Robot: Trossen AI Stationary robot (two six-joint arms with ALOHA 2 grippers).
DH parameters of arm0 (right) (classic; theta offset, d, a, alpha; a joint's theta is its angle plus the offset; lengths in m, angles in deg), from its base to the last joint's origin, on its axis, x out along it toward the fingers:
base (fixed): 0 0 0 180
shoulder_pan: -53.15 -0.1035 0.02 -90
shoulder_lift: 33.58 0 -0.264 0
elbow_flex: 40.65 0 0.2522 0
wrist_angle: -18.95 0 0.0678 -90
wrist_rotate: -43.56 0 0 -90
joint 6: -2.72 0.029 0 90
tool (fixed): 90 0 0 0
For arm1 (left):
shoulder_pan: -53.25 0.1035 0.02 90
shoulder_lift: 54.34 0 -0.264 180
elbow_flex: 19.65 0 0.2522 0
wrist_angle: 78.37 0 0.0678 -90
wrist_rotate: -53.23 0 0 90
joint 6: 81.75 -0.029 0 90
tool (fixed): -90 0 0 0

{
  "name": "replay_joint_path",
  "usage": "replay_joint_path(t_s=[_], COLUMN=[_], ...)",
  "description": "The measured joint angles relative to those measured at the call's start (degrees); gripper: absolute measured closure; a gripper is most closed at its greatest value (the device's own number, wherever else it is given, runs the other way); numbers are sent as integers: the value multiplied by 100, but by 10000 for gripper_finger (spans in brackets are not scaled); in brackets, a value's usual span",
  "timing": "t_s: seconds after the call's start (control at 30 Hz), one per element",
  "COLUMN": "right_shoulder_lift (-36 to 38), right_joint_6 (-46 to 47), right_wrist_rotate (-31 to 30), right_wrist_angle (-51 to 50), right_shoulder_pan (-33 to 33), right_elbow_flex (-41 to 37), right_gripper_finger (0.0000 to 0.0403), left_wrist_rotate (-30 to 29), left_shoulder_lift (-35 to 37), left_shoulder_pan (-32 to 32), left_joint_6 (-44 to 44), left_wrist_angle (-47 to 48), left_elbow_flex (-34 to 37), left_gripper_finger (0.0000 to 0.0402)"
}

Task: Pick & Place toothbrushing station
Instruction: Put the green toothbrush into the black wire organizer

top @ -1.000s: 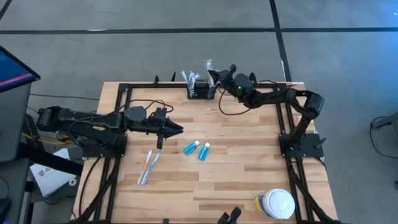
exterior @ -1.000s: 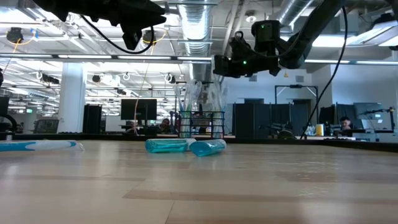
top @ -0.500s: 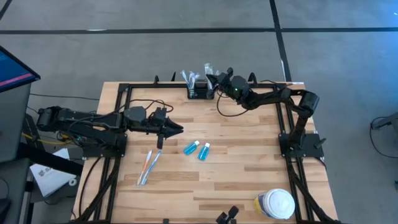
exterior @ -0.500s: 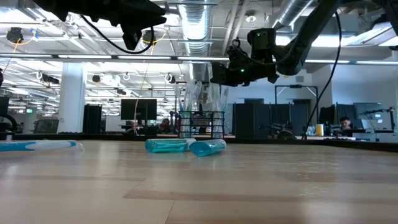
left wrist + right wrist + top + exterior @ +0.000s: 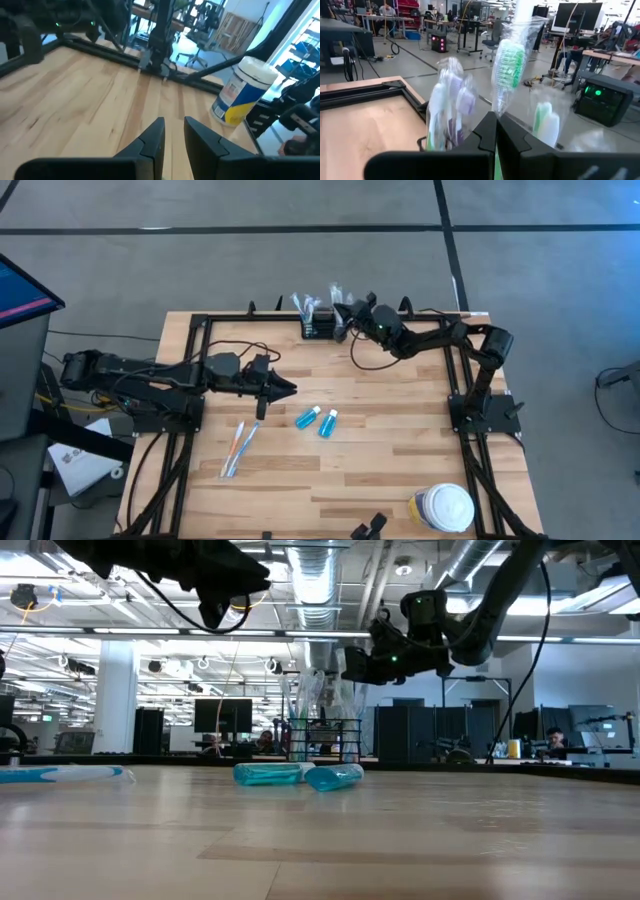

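High view shows the black holder (image 5: 322,328) at the desk's (image 5: 400,440) twelve o'clock edge, the right hand (image 5: 343,313) pressed together beside it at three o'clock, where a careless nudge could topple its wrapped brushes (image 5: 508,67).

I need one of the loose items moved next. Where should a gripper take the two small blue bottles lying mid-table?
Take each blue bottle across its body from above. Both lie flat on their sides, close together, so probably the outer one first, fingers straddling its narrow width.
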Motion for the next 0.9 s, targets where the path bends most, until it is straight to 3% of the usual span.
replay_joint_path(t_s=[0.23, 0.9], right_shoulder_lift=[2, 2], right_joint_6=[184, 593], right_wrist_rotate=[0, -33], right_wrist_angle=[479, 552], right_shoulder_pan=[36, 38], right_elbow_flex=[-316, -357], right_gripper_finger=[403, 403], left_wrist_rotate=[-149, -297], left_shoulder_lift=[-64, -66], left_shoulder_pan=[2, 2], left_joint_6=[-2, 0], left_wrist_angle=[-73, -128], left_elbow_flex=[-3, -3], left_gripper_finger=[334, 334])
